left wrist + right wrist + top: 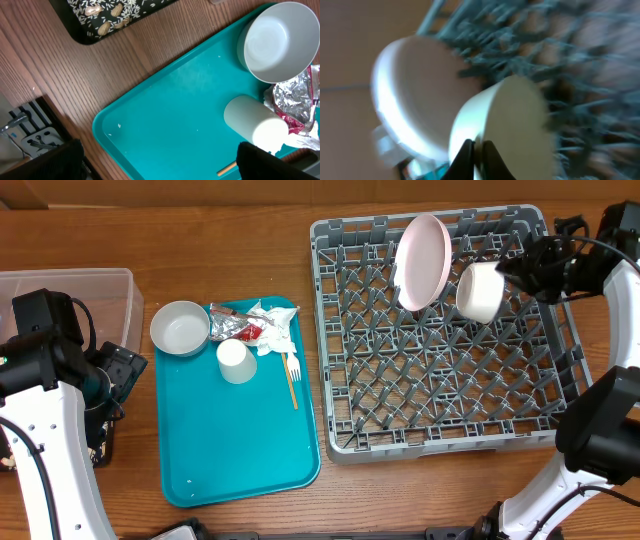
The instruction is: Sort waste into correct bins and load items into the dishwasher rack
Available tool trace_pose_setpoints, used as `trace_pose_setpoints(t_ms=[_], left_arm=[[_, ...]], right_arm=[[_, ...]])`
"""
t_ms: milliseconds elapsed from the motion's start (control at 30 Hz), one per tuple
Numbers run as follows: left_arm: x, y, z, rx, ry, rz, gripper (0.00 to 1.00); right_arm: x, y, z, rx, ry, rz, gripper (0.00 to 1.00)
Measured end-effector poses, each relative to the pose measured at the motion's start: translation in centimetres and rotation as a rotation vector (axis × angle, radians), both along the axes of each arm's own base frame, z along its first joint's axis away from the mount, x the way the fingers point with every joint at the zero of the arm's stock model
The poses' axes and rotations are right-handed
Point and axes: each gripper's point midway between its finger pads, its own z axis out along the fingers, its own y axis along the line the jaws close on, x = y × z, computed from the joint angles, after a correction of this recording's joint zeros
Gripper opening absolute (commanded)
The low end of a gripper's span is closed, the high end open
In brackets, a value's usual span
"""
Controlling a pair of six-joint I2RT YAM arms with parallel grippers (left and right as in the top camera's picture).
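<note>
1. The right jaws are clamped on the rim of a small white bowl (480,290). They carry it on its side over the dishwasher rack (440,430), toward the rack's 1 o'clock corner.
2. At the bowl's 9 o'clock the pinkish plate (422,260) stands on edge among the pegs. We cannot tell whether the two touch.
3. We judge the bowl light, stiff and glossy. A pinch on a thin rim can let it pivot, so it wants a gentle lowering between pegs, and a knock could chip or tip the plate.
4. The left jaws stand wide apart and hold nothing, near the 9 o'clock edge of the teal tray (165,100).
5. On that tray wait a second bowl (180,328), a cup (235,362), a fork (292,375), foil wrappers (235,326) and a napkin (277,328).
6. We would take the bowl and the cup by the rim and the fork by its stick. The wrappers and the napkin are soft — a pinch anywhere will do.
</note>
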Motion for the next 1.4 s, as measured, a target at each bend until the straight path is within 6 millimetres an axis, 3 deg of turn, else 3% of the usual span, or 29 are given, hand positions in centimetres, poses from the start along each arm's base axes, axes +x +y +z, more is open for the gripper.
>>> trace_pose_setpoints(t_ms=[100, 167, 267, 367, 467, 600, 767, 933, 1000, 1167, 1233, 1400], left_arm=[[0.0, 0.0, 0.0, 0.000, 0.000, 0.000, 1.00], [0.0, 0.0, 0.0, 0.000, 0.000, 0.000, 1.00], [0.0, 0.0, 0.0, 0.000, 0.000, 0.000, 1.00], [0.0, 0.0, 0.0, 0.000, 0.000, 0.000, 1.00], [0.0, 0.0, 0.0, 0.000, 0.000, 0.000, 1.00], [0.0, 0.0, 0.0, 0.000, 0.000, 0.000, 1.00], [0.0, 0.0, 0.0, 0.000, 0.000, 0.000, 1.00], [0.0, 0.0, 0.0, 0.000, 0.000, 0.000, 1.00], [0.0, 0.0, 0.0, 0.000, 0.000, 0.000, 1.00], [0.0, 0.0, 0.0, 0.000, 0.000, 0.000, 1.00], [0.0, 0.0, 0.0, 0.000, 0.000, 0.000, 1.00], [0.0, 0.0, 0.0, 0.000, 0.000, 0.000, 1.00]], right_arm=[[-1.0, -3.4, -1.2, -0.190, 0.114, -0.106, 0.11], [-1.9, -5.0, -1.9, -0.273, 0.182, -0.156, 0.20], [-3.2, -7.6, -2.0, -0.404, 0.277, -0.242, 0.47], [-4.0, -9.2, -0.3, -0.491, 0.311, -0.302, 0.52], [-4.3, -10.0, 2.7, -0.541, 0.294, -0.343, 0.53], [-4.3, -8.9, 6.8, -0.518, 0.220, -0.344, 0.54], [-3.8, -3.0, 10.6, -0.406, 0.060, -0.180, 0.56], [-4.3, 6.4, 14.8, -0.337, -0.125, 0.067, 1.00], [-4.5, 10.9, 15.8, -0.326, -0.198, 0.188, 1.00], [-5.1, 20.3, 15.5, -0.326, -0.302, 0.425, 1.00], [-5.4, 23.1, 14.9, -0.321, -0.319, 0.489, 1.00], [-6.1, 29.4, 11.2, -0.317, -0.296, 0.636, 1.00]])
